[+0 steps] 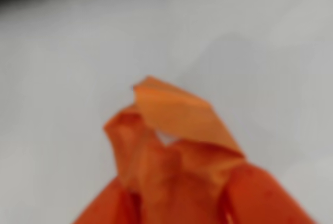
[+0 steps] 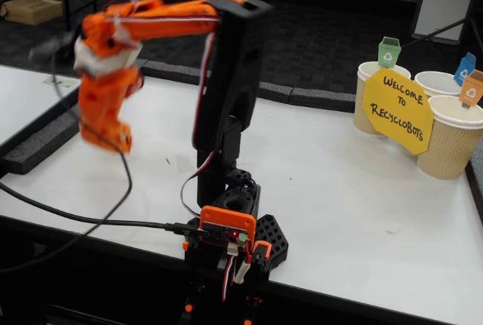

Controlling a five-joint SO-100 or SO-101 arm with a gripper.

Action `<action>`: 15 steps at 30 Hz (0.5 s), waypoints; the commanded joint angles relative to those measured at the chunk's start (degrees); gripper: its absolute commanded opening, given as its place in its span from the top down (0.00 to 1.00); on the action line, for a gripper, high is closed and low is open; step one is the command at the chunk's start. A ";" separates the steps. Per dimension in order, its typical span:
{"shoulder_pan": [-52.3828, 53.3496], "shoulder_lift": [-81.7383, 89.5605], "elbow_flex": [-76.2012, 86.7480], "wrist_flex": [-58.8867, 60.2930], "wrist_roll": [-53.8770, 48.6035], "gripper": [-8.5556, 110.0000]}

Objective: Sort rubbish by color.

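Orange fills the lower half of the wrist view, all of it badly out of focus: a folded, creased orange shape rises from the bottom edge to a blunt peak near the middle, over pale white tabletop. Whether that shape is the end effector's own plastic, the orange rubbish bundle, or both pressed together cannot be told from this blur (a small pale gap shows through near its middle, nothing more).

In the fixed view the arm stands at the near edge of the white tabletop on a black and orange base. Its black upper link rises upright and the orange forearm reaches out to the left in that view, where the end effector hangs pointing down, above the surface and motion-blurred. How far its jaws stand apart, and whether anything sits between them, cannot be made out. No bundle lies loose on the tabletop in this view.

At the far right of the fixed view stand three tan paper cups: one with a green bin tag, one with a blue tag, one with an orange tag. A yellow sign reading "Welcome to Recyclobots" leans against their fronts. A black cable runs across the tabletop to the base.
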 commanded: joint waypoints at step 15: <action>8.61 52.73 -3.08 23.03 -40.34 0.93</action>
